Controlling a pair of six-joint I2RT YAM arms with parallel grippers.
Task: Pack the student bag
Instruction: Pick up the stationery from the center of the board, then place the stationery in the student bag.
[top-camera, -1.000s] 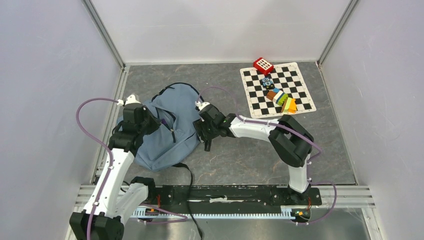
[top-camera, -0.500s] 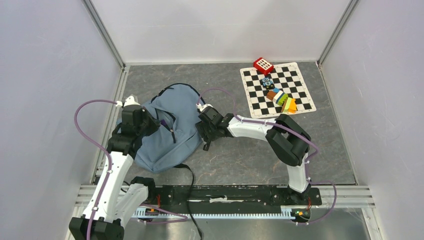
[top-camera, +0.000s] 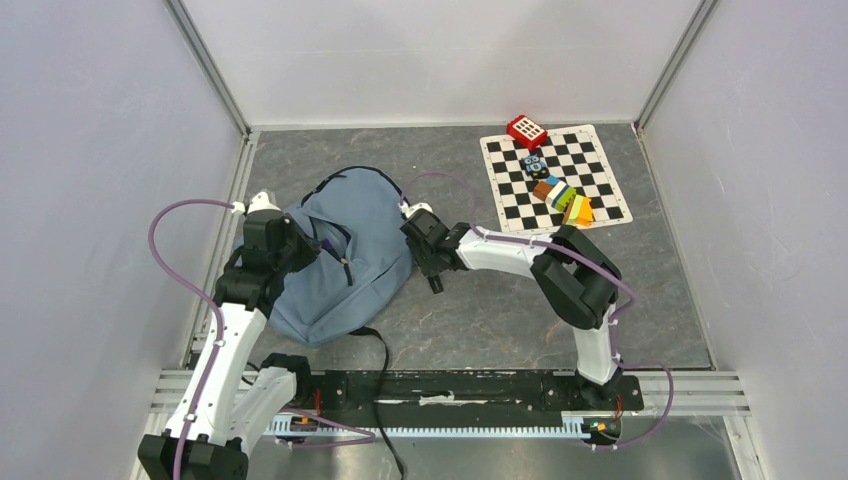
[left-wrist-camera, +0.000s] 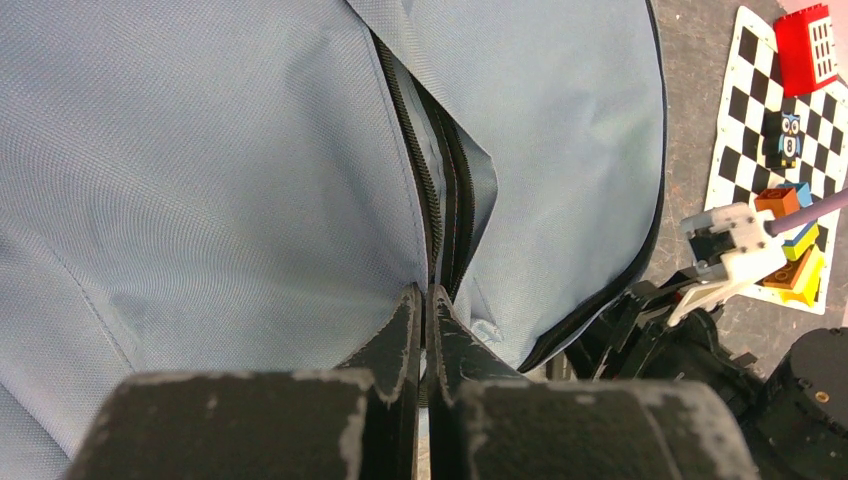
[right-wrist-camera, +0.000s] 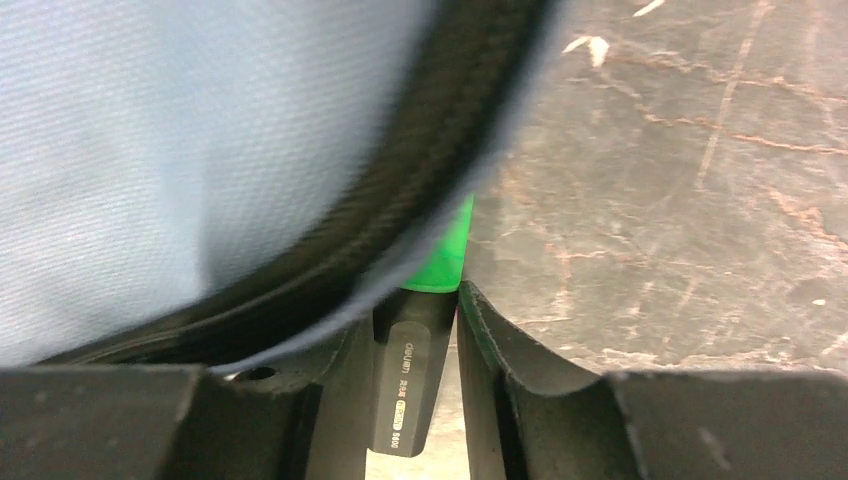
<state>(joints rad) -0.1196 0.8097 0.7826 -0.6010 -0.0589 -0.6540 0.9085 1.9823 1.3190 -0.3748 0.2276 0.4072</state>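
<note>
Altogether counted: one student bag (top-camera: 345, 265), one marker (right-wrist-camera: 405, 380), two grippers, one chequered mat (top-camera: 556, 180), one red block (top-camera: 527, 131), one owl block (top-camera: 534, 165), and a huddle of coloured blocks (top-camera: 567, 200) packed too tightly to number.
Student bag, look: a large, soft blue-grey backpack of finely woven fabric, slumped flat on the tabletop (top-camera: 500, 310), rounded in outline and edged with black piping.
Zipper (left-wrist-camera: 410, 150): one seen, black and toothed, gaping a little.
Student bag, place: directly under the left gripper (left-wrist-camera: 422, 300) and touching the left side of the right gripper (right-wrist-camera: 415, 300).
Strap (top-camera: 375, 345): one black webbing length, trailing from the bag's near edge, nearer the arm bases than either gripper.
Left gripper: black fingers pressed together at the zipper line, the fabric edge drawn up into the tips and pinched there.
Right gripper: clamped on the marker, one finger against each side of the barrel.
Marker: black faceted plastic barrel with small print, bright green end; that end pokes under the bag's piped rim just ahead of the right gripper.
Tabletop: dark grey, stone-veined, matt.
Chequered mat: thin, flat, black-and-white squares, well beyond the right gripper and to its right.
Blocks: hard, glossy plastic, all on the mat; the red block has a white grid face, and the owl block is small and dark.
</note>
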